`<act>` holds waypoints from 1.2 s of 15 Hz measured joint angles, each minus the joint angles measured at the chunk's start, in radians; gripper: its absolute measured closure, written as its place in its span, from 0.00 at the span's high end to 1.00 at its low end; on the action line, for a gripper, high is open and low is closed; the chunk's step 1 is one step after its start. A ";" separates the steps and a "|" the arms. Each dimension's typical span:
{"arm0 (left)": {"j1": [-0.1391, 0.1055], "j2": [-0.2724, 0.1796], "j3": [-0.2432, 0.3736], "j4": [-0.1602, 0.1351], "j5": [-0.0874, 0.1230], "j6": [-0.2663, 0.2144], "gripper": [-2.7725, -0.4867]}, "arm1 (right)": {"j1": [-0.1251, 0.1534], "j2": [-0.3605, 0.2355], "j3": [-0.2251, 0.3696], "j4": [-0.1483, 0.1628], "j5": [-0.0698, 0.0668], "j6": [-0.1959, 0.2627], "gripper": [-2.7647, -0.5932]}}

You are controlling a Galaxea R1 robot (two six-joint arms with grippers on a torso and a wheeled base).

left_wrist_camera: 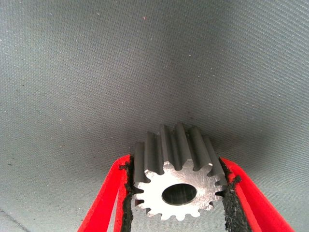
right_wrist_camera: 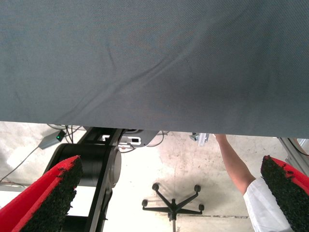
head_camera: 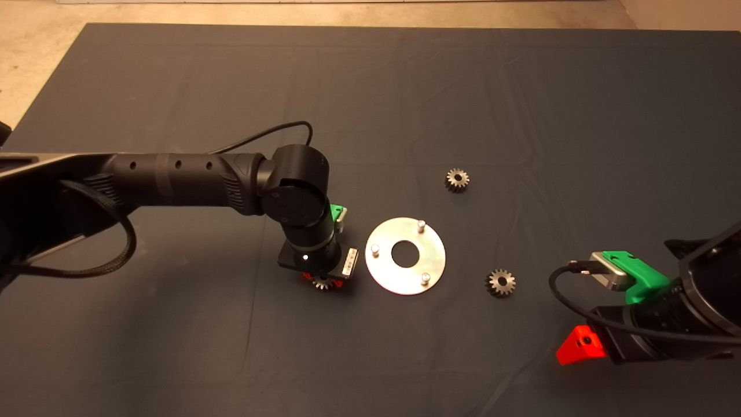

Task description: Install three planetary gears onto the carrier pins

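Left end effector [head_camera: 320, 280] gripping one planetary gear [left_wrist_camera: 177, 182] by its toothed flanks, black pads [left_wrist_camera: 127, 203] pressing on both sides, bore facing the wrist camera. Sitting low over the mat [head_camera: 173, 347], just beside the carrier disc [head_camera: 405, 255] on its left arm side. Probably closing out the pick, with seating still to come. Doing it well: lifting straight, keeping the gear level, centring the bore over the nearest of the three carrier pins [head_camera: 375, 250], lowering slowly, releasing only once seated. Watching for tilt, since a cocked bore could jam on the pin. All pins looking bare. Two more gears lying loose on the surface: one [head_camera: 457, 180] beyond the disc, one [head_camera: 501, 283] beside the disc toward the right arm. Right end effector [head_camera: 584, 346] waiting well away from the disc, fingers [right_wrist_camera: 48, 198] spread wide, holding nothing. No containers showing.
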 joint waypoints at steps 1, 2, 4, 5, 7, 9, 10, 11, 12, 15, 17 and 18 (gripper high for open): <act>-0.001 0.000 0.000 0.000 0.000 0.000 0.23 | 0.000 0.000 0.000 0.000 0.000 0.000 0.99; -0.005 0.001 0.000 -0.001 0.000 -0.001 0.23 | 0.000 0.000 0.000 0.000 0.000 0.000 0.99; -0.049 0.018 0.000 -0.007 0.001 -0.013 0.23 | 0.000 0.000 0.000 0.000 0.000 0.000 0.99; -0.085 0.033 -0.002 -0.009 0.000 -0.030 0.22 | 0.000 0.003 0.000 0.000 0.000 0.000 0.99; -0.139 0.062 -0.004 -0.012 0.000 -0.061 0.22 | 0.000 0.003 0.000 0.000 0.000 0.000 0.99; -0.161 0.087 -0.005 -0.029 -0.001 -0.088 0.22 | 0.000 0.003 0.000 0.000 0.000 0.000 0.99; -0.167 0.095 -0.007 -0.040 -0.001 -0.105 0.22 | 0.000 0.003 0.000 0.000 0.000 0.000 0.99; -0.173 0.102 -0.017 -0.054 0.001 -0.114 0.22 | 0.000 0.003 0.000 0.000 0.000 0.000 0.99; -0.177 0.114 -0.035 -0.069 0.001 -0.127 0.22 | 0.000 0.003 0.000 0.000 0.001 0.000 0.99; -0.185 0.158 -0.089 -0.103 0.000 -0.147 0.22 | 0.000 0.003 0.000 0.000 0.000 0.000 0.99; -0.186 0.181 -0.122 -0.114 0.001 -0.164 0.22 | 0.000 0.002 0.000 0.000 0.000 0.000 0.99; -0.186 0.196 -0.139 -0.116 0.001 -0.168 0.22 | 0.000 0.003 0.000 0.000 0.000 0.000 0.99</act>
